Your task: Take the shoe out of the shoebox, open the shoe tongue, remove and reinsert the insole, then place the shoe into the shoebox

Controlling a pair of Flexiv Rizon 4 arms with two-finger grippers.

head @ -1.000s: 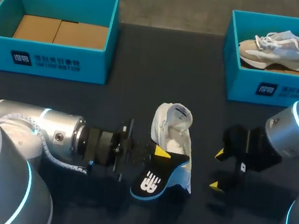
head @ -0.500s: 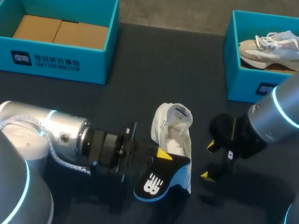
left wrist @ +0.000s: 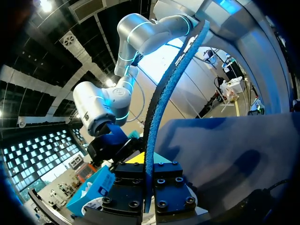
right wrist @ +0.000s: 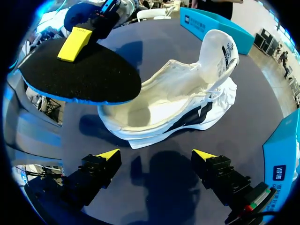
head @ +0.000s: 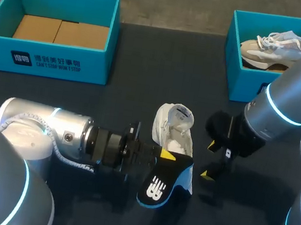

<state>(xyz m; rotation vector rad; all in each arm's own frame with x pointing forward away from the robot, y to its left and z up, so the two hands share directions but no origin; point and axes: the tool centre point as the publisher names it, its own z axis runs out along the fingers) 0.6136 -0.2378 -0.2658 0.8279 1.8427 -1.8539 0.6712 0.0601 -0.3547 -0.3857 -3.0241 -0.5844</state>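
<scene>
A white shoe [head: 173, 130] lies on the dark table with its tongue [right wrist: 218, 51] folded up and its inside bare. My left gripper [head: 162, 154] is shut on a black insole with a blue underside [head: 162, 182], held at the shoe's heel end. The left wrist view shows that insole [left wrist: 159, 117] edge-on between its fingers. My right gripper [head: 208, 159] stands open just right of the shoe. In its own view the right gripper [right wrist: 154, 157] sits beside the shoe [right wrist: 178, 98], with the insole [right wrist: 79, 75] above the heel and a yellow left fingertip [right wrist: 75, 42] on it.
A teal shoebox [head: 45, 60] with a cardboard floor stands at the back left. At the back right, a second teal box [head: 251, 85] holds another pale sneaker [head: 279, 47]. My right arm's forearm [head: 295, 94] hangs over that box's front.
My right arm has swung left, bringing its open gripper closer to the shoe. The left gripper has shifted the insole slightly right and toward the front.
</scene>
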